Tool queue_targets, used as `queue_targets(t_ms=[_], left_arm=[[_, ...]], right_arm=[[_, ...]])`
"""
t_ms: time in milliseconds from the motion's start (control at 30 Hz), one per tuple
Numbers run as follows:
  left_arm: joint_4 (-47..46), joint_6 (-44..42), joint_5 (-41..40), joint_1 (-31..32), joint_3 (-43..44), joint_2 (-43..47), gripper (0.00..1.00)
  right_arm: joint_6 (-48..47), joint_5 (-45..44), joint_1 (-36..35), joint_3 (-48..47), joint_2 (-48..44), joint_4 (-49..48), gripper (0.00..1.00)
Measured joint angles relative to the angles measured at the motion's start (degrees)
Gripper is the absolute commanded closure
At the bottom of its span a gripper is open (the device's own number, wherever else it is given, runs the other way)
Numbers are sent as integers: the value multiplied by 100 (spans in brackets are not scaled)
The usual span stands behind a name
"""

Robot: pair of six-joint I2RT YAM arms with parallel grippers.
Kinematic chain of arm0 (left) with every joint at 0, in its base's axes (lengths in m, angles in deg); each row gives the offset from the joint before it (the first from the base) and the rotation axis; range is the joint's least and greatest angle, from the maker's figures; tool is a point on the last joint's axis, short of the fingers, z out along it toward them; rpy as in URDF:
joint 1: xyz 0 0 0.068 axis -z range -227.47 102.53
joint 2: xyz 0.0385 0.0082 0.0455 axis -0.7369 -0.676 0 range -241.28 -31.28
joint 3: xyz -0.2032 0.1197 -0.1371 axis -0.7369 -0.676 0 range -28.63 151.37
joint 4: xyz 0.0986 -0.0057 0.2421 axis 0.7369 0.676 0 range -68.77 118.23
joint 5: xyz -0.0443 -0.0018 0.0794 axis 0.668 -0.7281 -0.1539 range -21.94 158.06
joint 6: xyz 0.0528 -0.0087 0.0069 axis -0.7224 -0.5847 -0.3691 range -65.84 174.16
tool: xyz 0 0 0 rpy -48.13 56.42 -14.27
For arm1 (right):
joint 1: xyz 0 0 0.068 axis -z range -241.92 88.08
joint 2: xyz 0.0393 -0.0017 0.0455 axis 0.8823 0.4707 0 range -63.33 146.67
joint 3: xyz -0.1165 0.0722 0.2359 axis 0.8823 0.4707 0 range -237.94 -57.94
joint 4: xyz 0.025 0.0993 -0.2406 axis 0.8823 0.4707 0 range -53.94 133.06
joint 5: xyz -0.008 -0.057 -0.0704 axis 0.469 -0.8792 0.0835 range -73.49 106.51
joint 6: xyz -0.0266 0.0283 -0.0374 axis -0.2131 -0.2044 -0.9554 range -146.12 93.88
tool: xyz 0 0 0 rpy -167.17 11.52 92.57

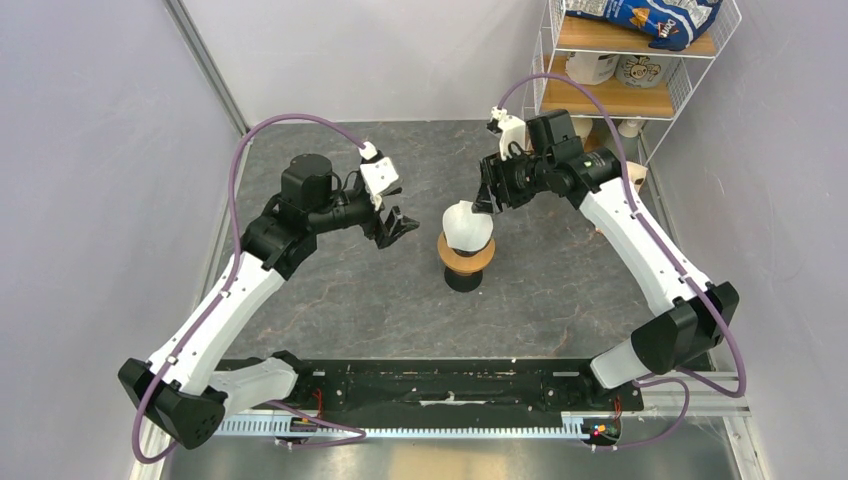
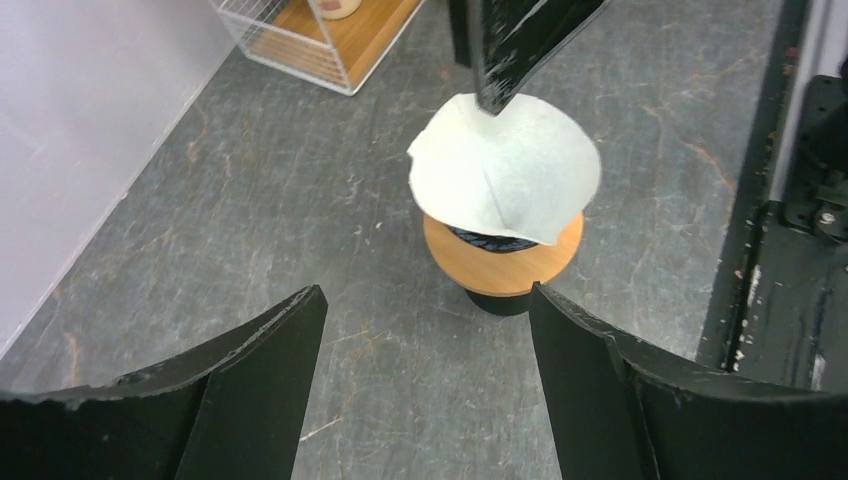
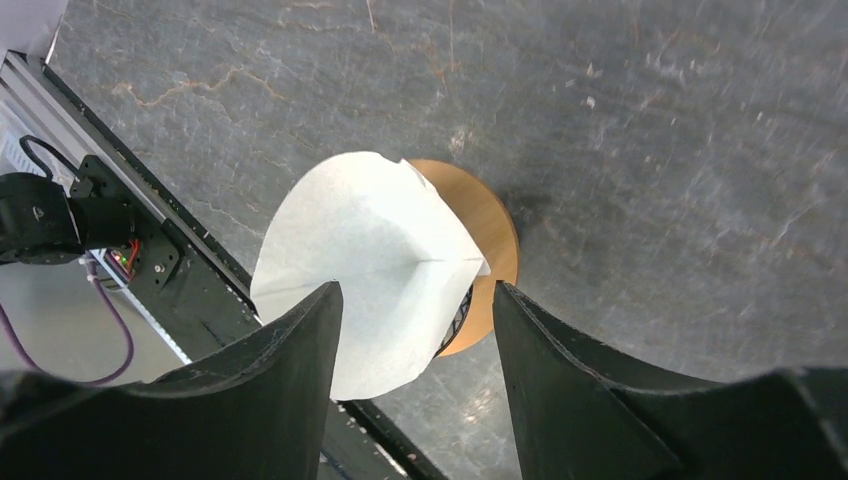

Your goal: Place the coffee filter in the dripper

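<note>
On the grey stone-patterned table (image 2: 300,200) stands a dark foot (image 2: 505,300) carrying a flat orange ring (image 2: 500,270).

Nothing here can be read with certainty.
The only print is in the top view, on the wire shelf (image 1: 612,98) beyond the worktop (image 1: 330,300). A blue bag (image 1: 650,14) on the upper board carries white lettering, perhaps a snack brand, but it is too small and blurred to spell out. A pale jar (image 1: 641,70) on the board below bears a dark printed figure, and no letters can be made out on it.
</note>
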Motion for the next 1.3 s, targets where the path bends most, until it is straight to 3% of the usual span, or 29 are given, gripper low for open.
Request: queue_targets(t_ms=[333, 633, 900, 1300], left_arm=[[286, 1178, -474, -837, 673, -632, 20], [164, 2162, -26, -1145, 664, -728, 21], [-232, 3283, 881, -1023, 492, -1296, 21], [70, 3357, 560, -90, 758, -2232, 21]], right_arm=[[-1329, 1025, -70, -636, -15, 428, 41], [-2039, 1137, -221, -181, 31, 605, 44], [-2260, 1058, -219, 214, -24, 723, 50], [-2302, 922, -219, 361, -131, 737, 52]])
